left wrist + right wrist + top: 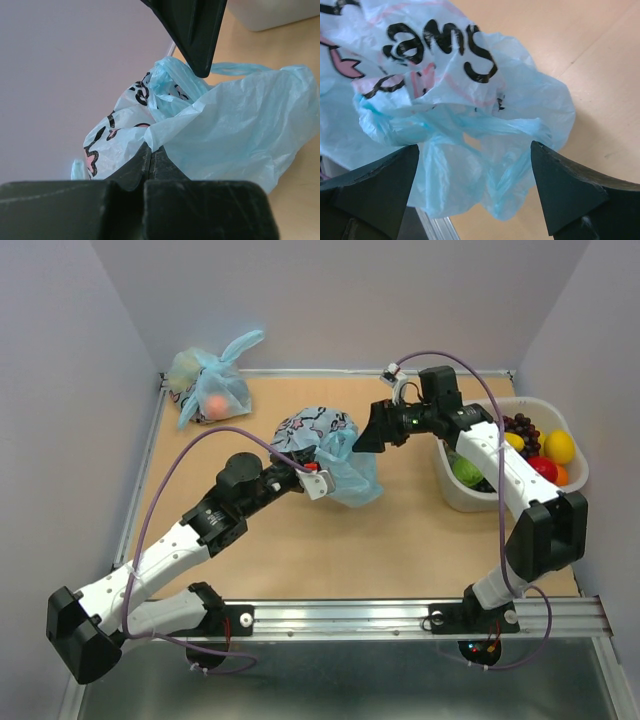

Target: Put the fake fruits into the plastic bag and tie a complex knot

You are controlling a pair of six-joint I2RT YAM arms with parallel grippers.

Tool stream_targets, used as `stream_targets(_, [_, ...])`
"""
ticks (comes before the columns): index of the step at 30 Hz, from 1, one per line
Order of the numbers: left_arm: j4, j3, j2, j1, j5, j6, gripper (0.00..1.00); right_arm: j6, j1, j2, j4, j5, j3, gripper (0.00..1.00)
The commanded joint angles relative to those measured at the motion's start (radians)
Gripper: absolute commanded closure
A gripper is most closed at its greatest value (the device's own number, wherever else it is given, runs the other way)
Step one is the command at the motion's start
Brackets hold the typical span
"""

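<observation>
The light-blue plastic bag [330, 445] with its printed white panel is bunched up over the middle of the table. My left gripper [322, 472] is shut on a fold of the bag [235, 130], jaws together at the pinch [150, 150]. My right gripper [362, 435] is open at the bag's right side. Crumpled blue film and a handle loop [445, 65] hang between its fingertips [474, 150]. The fake fruits lie in a tub at the right: dark grapes [522, 425], a yellow one [559, 446], a red one [543, 468], a green one [466, 470]. No knot shows.
The translucent tub [448, 488] stands at the right edge under my right arm. A smaller light-blue bag [210, 388] with pale lumps lies at the back left corner. A metal rail [400, 615] runs along the near edge.
</observation>
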Motion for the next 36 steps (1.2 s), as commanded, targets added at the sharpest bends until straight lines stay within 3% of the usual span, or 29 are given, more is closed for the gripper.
stream_targets(1, [0.072,0.017,-0.026,-0.006,0.014,-0.011,1.00,0.006,0.012,0.023,0.071,0.117,0.031,0.03])
stream_targets(6, [0.061,0.012,-0.041,-0.006,0.005,-0.003,1.00,-0.031,0.012,-0.006,0.070,0.197,-0.006,0.06])
stream_targets(11, [0.052,-0.011,-0.058,-0.006,0.002,0.012,1.00,-0.054,0.010,-0.060,0.059,0.275,-0.047,0.16])
stream_targets(15, [0.048,-0.012,-0.070,-0.007,0.011,0.015,1.00,-0.061,0.010,-0.081,0.057,0.275,-0.062,0.16])
stream_targets(17, [0.045,-0.008,-0.076,-0.006,0.012,0.021,1.00,-0.075,0.008,-0.075,0.054,0.275,-0.061,0.10])
stream_targets(19, [0.043,-0.009,-0.078,-0.007,0.009,0.024,1.00,-0.078,0.005,-0.063,0.051,0.234,-0.052,0.03])
stream_targets(21, [0.040,-0.009,-0.078,-0.007,0.012,0.026,1.00,-0.072,-0.001,-0.041,0.051,0.148,-0.046,0.04])
stream_targets(22, [0.040,-0.009,-0.078,-0.007,0.014,0.024,1.00,-0.071,0.001,-0.034,0.053,0.113,-0.043,0.09])
stream_targets(23, [0.040,-0.006,-0.078,-0.007,0.011,0.017,1.00,-0.069,0.001,-0.018,0.053,0.058,-0.036,0.22])
stream_targets(25, [0.045,-0.005,-0.070,-0.007,0.003,0.000,1.00,-0.069,0.001,-0.009,0.053,0.003,-0.032,0.40])
stream_targets(26, [0.058,-0.006,-0.067,-0.007,-0.026,-0.011,1.00,-0.074,0.001,-0.008,0.054,-0.039,-0.030,0.63])
stream_targets(27, [0.061,-0.006,-0.061,-0.006,-0.071,-0.046,1.00,-0.078,0.001,-0.020,0.053,-0.051,-0.029,0.97])
stream_targets(31, [0.066,-0.046,-0.069,0.006,-0.185,-0.129,1.00,-0.098,-0.021,-0.114,0.054,0.025,-0.016,1.00])
stream_targets(36, [0.055,-0.190,-0.122,0.143,-0.219,-0.218,1.00,-0.077,-0.201,-0.162,0.063,0.007,0.068,1.00])
